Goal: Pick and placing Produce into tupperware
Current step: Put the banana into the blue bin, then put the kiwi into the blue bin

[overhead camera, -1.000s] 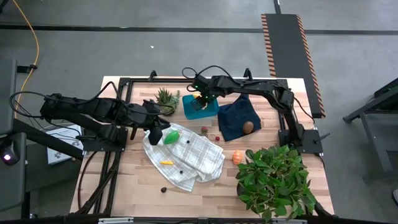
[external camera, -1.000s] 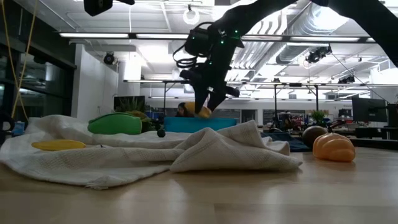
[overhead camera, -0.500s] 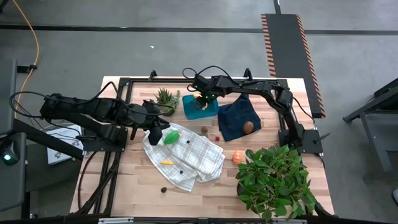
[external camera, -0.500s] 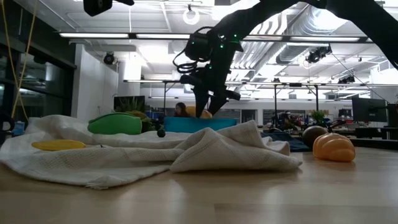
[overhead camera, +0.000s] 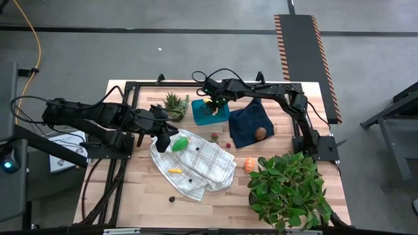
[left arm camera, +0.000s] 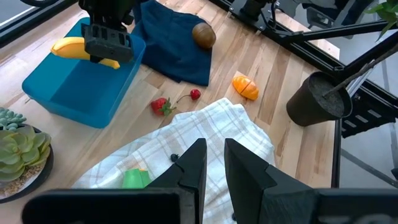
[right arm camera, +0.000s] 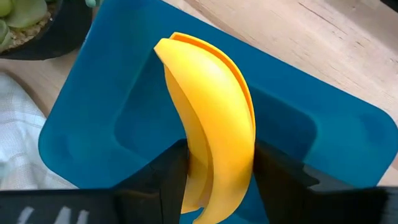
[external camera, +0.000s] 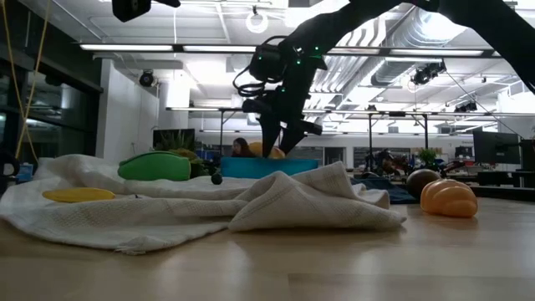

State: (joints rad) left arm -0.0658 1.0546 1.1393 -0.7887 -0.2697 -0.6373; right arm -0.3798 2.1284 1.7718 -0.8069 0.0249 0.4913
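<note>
- The right gripper (overhead camera: 212,104) hangs over the blue container (overhead camera: 210,112) near the far edge of the tabletop (overhead camera: 215,196), its fingers (right arm camera: 165,171) on both sides of a yellow banana (right arm camera: 208,149) held above the container's floor.
- Whether the fingers press the banana or have let go, I cannot tell.
- The left gripper (overhead camera: 168,140) sits over the far left corner of the checked cloth (overhead camera: 196,166), fingers (left arm camera: 194,165) nearly together with nothing between them, beside a green piece (overhead camera: 181,143).
- A small yellow piece (overhead camera: 174,170) lies on the cloth.
- A brown piece (overhead camera: 260,134) rests on the navy cloth (overhead camera: 245,124).
- An orange piece (overhead camera: 250,164) lies beside the big leafy plant (overhead camera: 287,189).
- Red berries (overhead camera: 215,137) lie between the container and the checked cloth.
- A small spiky plant (overhead camera: 173,102) stands just left of the container.
</note>
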